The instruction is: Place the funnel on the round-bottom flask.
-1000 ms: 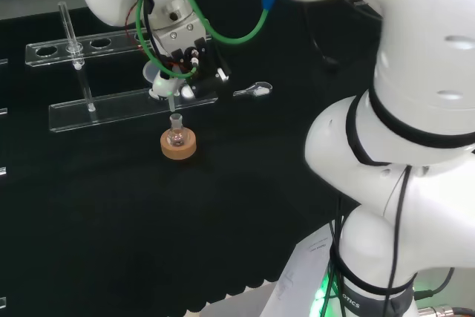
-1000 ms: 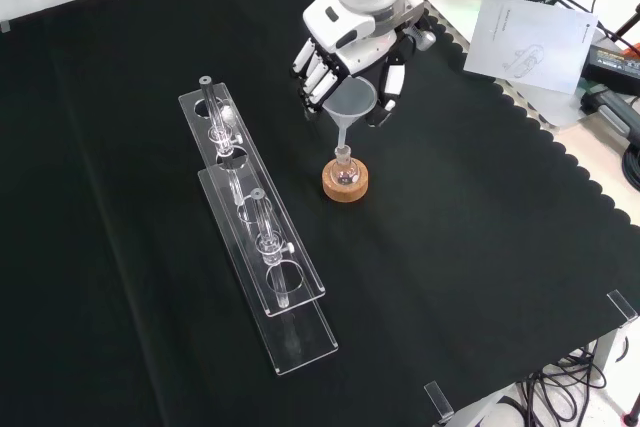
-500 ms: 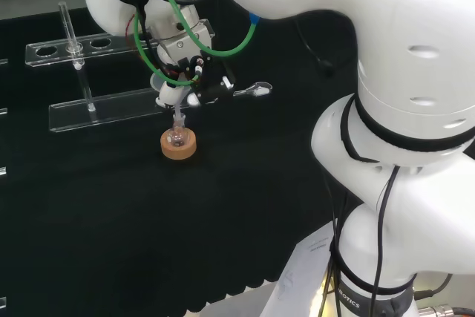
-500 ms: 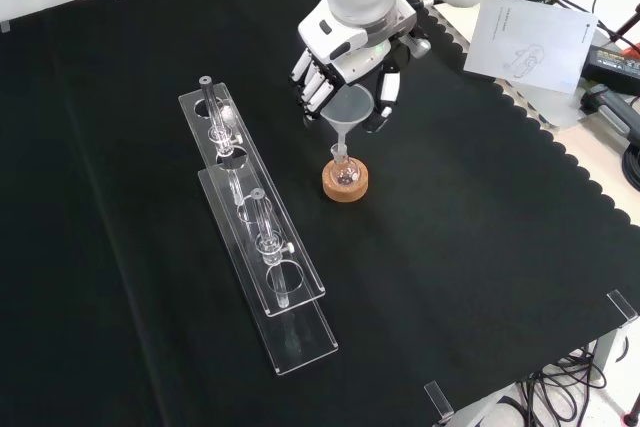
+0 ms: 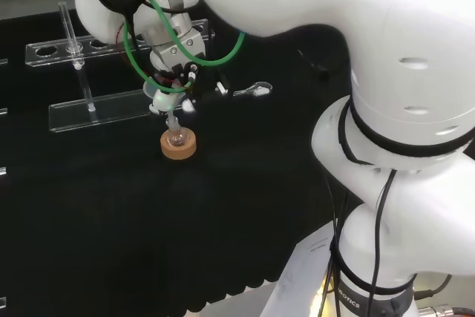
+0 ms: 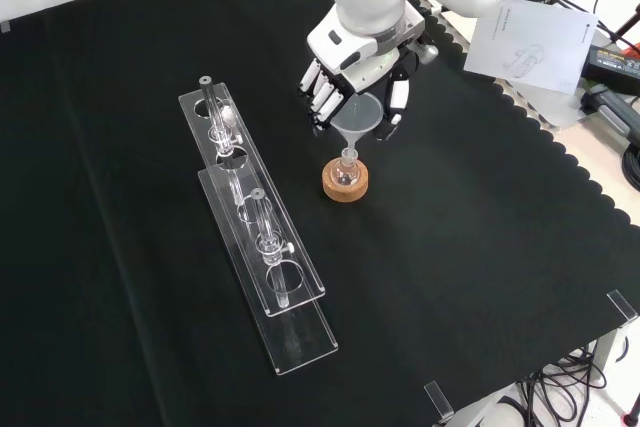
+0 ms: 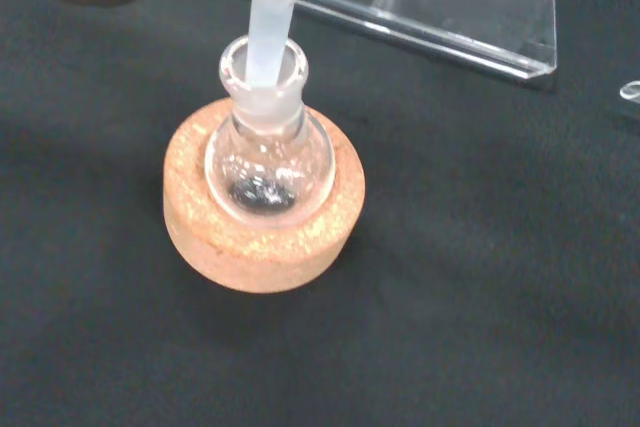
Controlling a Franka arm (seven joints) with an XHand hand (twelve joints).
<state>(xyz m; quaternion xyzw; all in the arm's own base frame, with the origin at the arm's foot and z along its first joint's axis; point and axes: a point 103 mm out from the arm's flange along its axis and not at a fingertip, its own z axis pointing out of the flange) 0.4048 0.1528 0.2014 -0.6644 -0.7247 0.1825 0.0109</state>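
Observation:
A small clear round-bottom flask (image 6: 346, 173) (image 7: 268, 157) (image 5: 176, 136) sits upright in a cork ring stand (image 6: 346, 184) (image 7: 262, 227) (image 5: 179, 148) near the cloth's middle. The hand (image 6: 362, 77) (image 5: 172, 87) hovers just above it, its fingers and thumb curled round a translucent white funnel (image 6: 358, 119) (image 7: 275, 7). The wrist view shows the funnel's stem entering the flask's neck. The funnel's cone is still held between the fingers.
A long clear two-tier acrylic rack (image 6: 262, 267) (image 5: 104, 109) with glass tubes lies to the left of the flask in the front view. A small clear piece (image 5: 254, 90) lies on the cloth to the flask's right in the head view. White paper (image 6: 528, 42) rests at the far right.
The hand has come lower with the funnel. The stem, above the flask's mouth a second ago, now sits inside the neck. Flask and cork ring have not moved.

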